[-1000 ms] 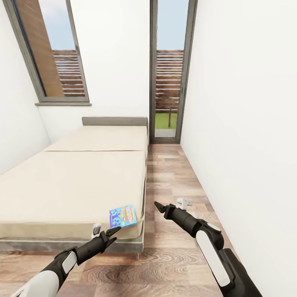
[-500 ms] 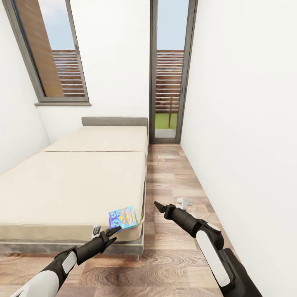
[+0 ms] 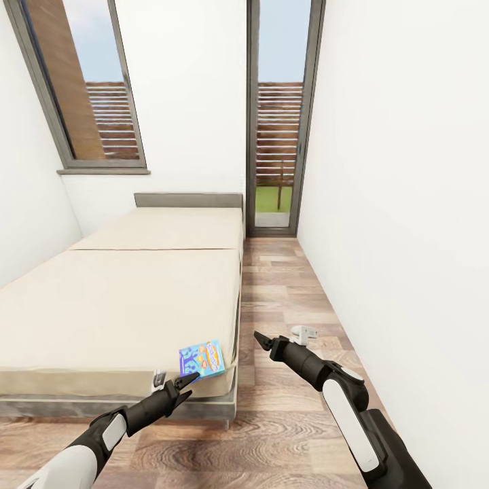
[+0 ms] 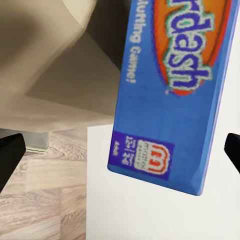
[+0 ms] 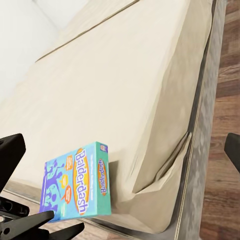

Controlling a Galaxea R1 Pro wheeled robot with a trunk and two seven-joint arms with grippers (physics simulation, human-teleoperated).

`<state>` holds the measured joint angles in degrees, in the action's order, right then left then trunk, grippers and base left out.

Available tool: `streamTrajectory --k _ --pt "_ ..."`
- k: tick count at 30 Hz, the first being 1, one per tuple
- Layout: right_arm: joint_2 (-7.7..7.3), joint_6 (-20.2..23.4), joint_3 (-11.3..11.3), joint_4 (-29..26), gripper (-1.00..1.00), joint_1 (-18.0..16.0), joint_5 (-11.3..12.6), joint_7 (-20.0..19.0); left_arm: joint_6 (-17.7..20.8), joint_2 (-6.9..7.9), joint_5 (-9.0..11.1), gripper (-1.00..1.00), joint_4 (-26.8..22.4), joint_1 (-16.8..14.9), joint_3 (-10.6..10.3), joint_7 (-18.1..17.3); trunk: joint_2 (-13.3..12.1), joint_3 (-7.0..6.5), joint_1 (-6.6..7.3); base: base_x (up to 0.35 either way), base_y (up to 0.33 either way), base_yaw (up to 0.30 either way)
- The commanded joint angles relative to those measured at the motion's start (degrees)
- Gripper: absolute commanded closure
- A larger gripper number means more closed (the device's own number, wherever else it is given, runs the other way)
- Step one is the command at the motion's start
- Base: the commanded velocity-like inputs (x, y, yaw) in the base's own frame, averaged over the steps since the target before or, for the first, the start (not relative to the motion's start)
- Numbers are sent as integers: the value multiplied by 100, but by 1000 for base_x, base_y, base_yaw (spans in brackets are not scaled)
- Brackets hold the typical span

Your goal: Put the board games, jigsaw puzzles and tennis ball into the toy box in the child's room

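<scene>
Blue game (image 3: 202, 358) lies on the bed's (image 3: 129, 305) near corner; left gripper (image 3: 187, 380) gapes beside it, empty, right gripper (image 3: 261, 339) open over floor.

White walls (image 3: 394, 170), wood-plank floor (image 3: 285, 292), two tall dark-framed windows (image 3: 278, 115) showing daylight, beige-mattressed bed (image 3: 129, 292).

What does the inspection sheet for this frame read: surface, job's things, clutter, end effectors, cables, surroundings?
Surface: beige two-part mattress of the bed, bare apart from one box.
Job's things: blue Balderdash board game lying at the mattress's near corner by the aisle; printed face up.
Clutter: nothing seen.
End effectors: left end effector open, tips right at the game; right end effector open, over the floor, holding nothing.
Cables: nothing seen.
Surroundings: white walls, tall dark-framed windows, wood-plank floor.
</scene>
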<state>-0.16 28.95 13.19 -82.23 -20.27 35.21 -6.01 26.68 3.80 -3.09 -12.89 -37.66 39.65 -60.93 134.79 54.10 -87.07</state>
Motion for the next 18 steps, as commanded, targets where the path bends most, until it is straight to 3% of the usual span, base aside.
streamTrajectory --k 1,18 --pt "-2 23 -1 -4 -100 -3 12 -5 56 -2 -33 -100 -3 -4 42 -23 2 5 1 0 0 0" --pt "-2 23 -4 -1 -100 -3 12 -5 57 -2 -34 -100 -3 -4 42 -16 -158 -66 89 0 0 0"
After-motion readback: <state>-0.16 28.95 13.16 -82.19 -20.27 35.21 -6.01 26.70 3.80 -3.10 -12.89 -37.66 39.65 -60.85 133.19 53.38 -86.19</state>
